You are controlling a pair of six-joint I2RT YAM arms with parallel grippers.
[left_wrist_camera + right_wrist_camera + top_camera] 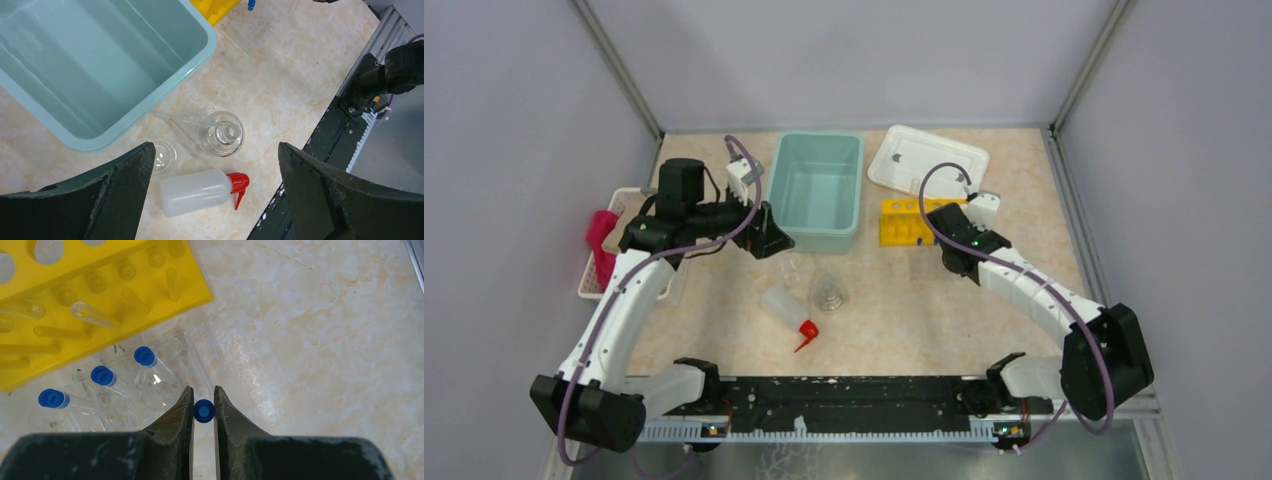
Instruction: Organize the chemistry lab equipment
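My right gripper [204,392] is shut on a small blue-capped tube [204,411], held upright just above the table beside a clear holder. Three more blue-capped tubes [102,375] stand in that holder. The yellow tube rack [75,270] lies just beyond it, also visible as the yellow rack [902,222] from above. My left gripper [215,147] hangs wide open above the squeeze bottle [195,191], which lies on its side with its red spout toward the arm bases. A glass flask [223,134] and a small beaker [162,156] stand just past the bottle.
A teal bin [819,138] sits at the back centre, its corner close to my left gripper [769,235]. A white lid [927,160] lies behind the yellow rack. At the left edge, a white slatted basket [629,198] holds a pink cloth [602,240].
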